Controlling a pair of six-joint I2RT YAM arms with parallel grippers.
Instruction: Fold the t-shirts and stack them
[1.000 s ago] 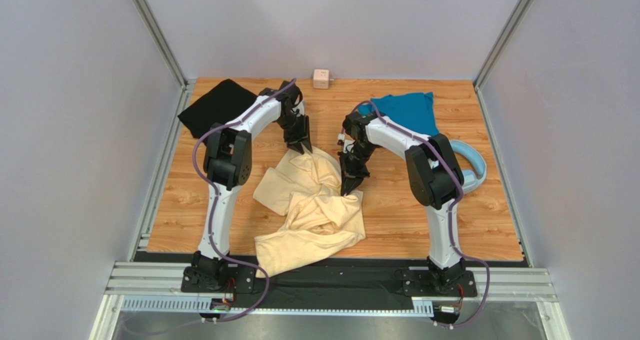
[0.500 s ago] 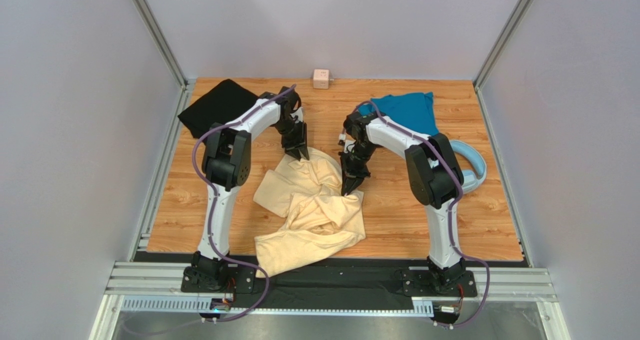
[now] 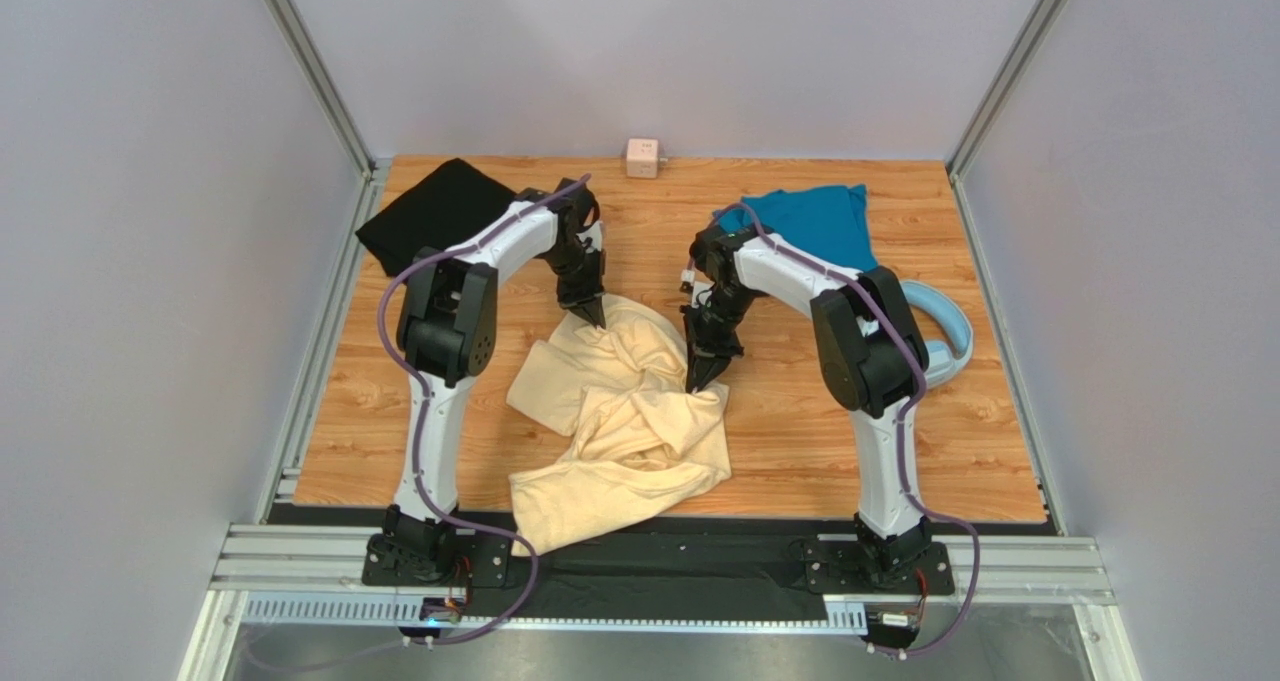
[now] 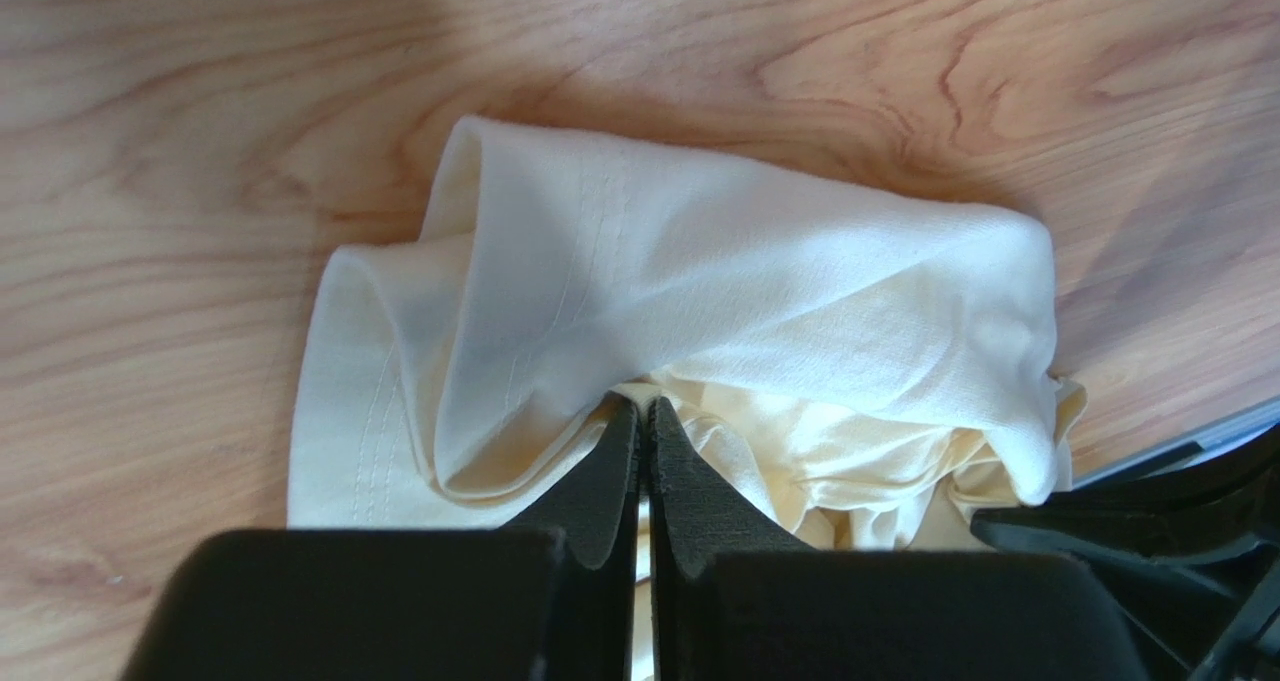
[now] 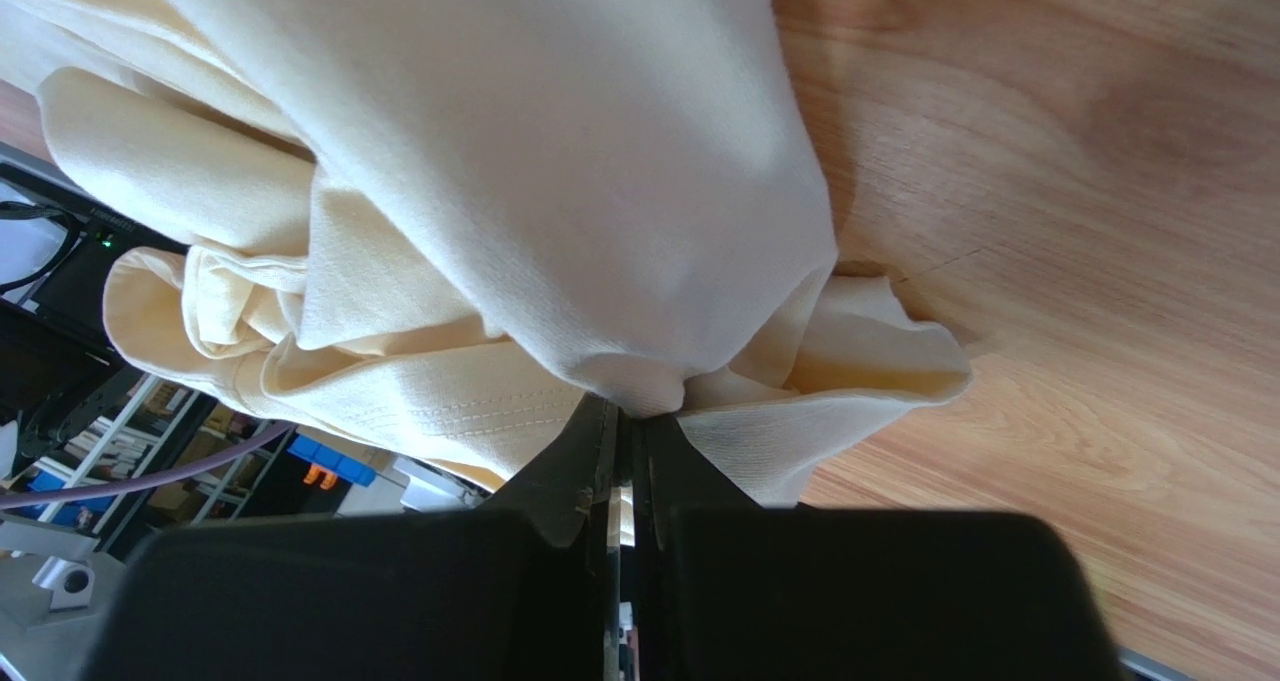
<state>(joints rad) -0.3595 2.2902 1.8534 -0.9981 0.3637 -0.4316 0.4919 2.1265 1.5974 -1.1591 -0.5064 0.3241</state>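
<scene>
The cream-yellow t-shirt lies crumpled in the middle of the table. My left gripper is shut on its far left edge; in the left wrist view the jaws pinch a fold of the cream cloth. My right gripper is shut on the shirt's right edge, and in the right wrist view the cloth bunches at the tips. The teal t-shirt lies at the back right. The black t-shirt lies at the back left.
Light-blue headphones lie at the right beside the right arm. A small pink cube sits at the back edge. The wooden table ends at metal rails on both sides and at the front.
My left gripper has moved down towards the shirt's far left edge and closed on it. My right gripper has stayed at the right edge, shifting slightly.
</scene>
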